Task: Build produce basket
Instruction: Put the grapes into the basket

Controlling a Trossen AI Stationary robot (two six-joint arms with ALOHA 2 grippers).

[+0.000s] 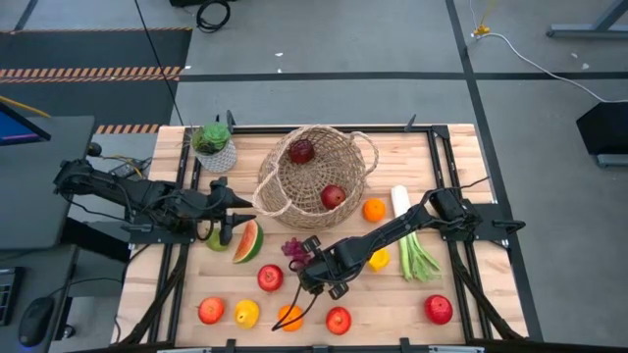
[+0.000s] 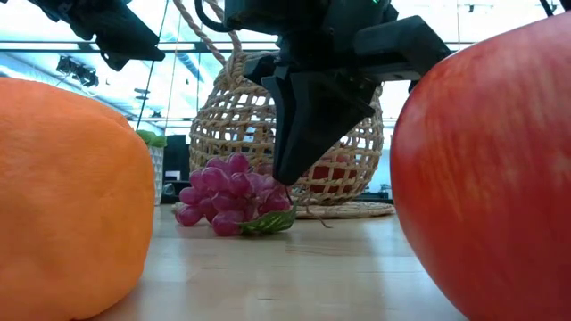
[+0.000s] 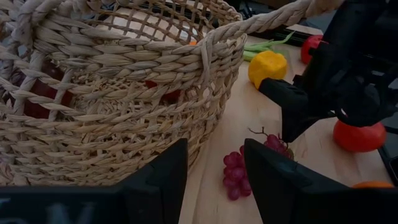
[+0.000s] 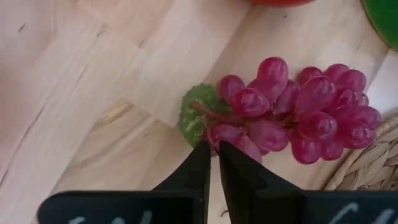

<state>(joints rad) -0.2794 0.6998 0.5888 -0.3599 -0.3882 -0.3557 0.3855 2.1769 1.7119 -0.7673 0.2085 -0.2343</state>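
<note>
The right gripper (image 4: 213,163) was nearly closed, its thin dark fingers over the edge of the grapes (image 4: 298,112), by the green leaf, not yet gripping them. So the step was picking up the grapes. Next would come a grip, a lift and a carry to the basket (image 1: 312,176), just beyond them. The grapes were glossy purple beads; the basket was rough woven straw, with two red apples (image 1: 333,196) inside. The left gripper (image 3: 214,180) waited half open beside the basket.
</note>
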